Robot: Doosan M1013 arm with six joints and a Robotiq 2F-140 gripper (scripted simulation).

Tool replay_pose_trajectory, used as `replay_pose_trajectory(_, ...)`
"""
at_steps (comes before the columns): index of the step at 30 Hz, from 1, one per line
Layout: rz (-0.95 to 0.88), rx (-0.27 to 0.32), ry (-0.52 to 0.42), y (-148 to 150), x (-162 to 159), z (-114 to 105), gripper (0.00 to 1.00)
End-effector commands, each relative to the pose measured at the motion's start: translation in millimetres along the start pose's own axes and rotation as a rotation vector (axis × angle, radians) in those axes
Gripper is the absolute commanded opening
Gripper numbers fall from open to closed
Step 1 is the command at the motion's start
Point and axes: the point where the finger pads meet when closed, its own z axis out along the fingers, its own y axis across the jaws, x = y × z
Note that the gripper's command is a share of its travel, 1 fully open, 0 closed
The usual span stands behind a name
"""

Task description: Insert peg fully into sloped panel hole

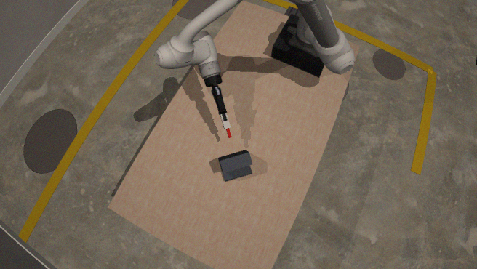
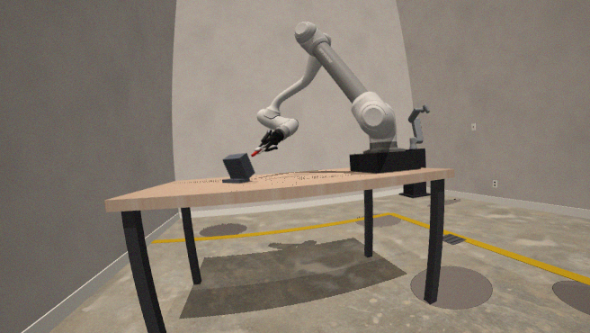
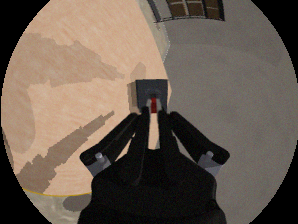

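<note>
My gripper [image 1: 224, 120] is shut on a red peg. It holds the peg tilted in the air above the table, the tip pointing toward the dark grey sloped panel block [image 1: 235, 165]. In the side view the peg [image 2: 256, 152] hangs a short way to the right of the panel [image 2: 238, 166] and a little above its top, not touching it. In the wrist view the tip [image 3: 153, 104] lines up in front of the panel's face [image 3: 152, 94] between my fingers. The hole itself is not clear to see.
The arm's black base [image 1: 298, 52] stands at the far end of the wooden table [image 1: 233, 145]. Yellow floor tape [image 1: 423, 120] runs around the table. A grey stand [image 2: 417, 126] is behind the base.
</note>
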Motion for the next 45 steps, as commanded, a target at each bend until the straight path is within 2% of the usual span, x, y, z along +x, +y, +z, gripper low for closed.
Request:
replay_pose_trajectory(1, 0.017, -0.011, -0.024, -5, -7, -10, 0.00)
replay_pose_trajectory(13, 0.017, -0.011, -0.023, -5, -7, 8, 0.00)
replay_pose_trajectory(26, 0.017, -0.011, -0.023, -4, -6, 43, 0.00)
replay_pose_trajectory(45, 0.017, -0.011, -0.023, -4, -9, 55, 0.00)
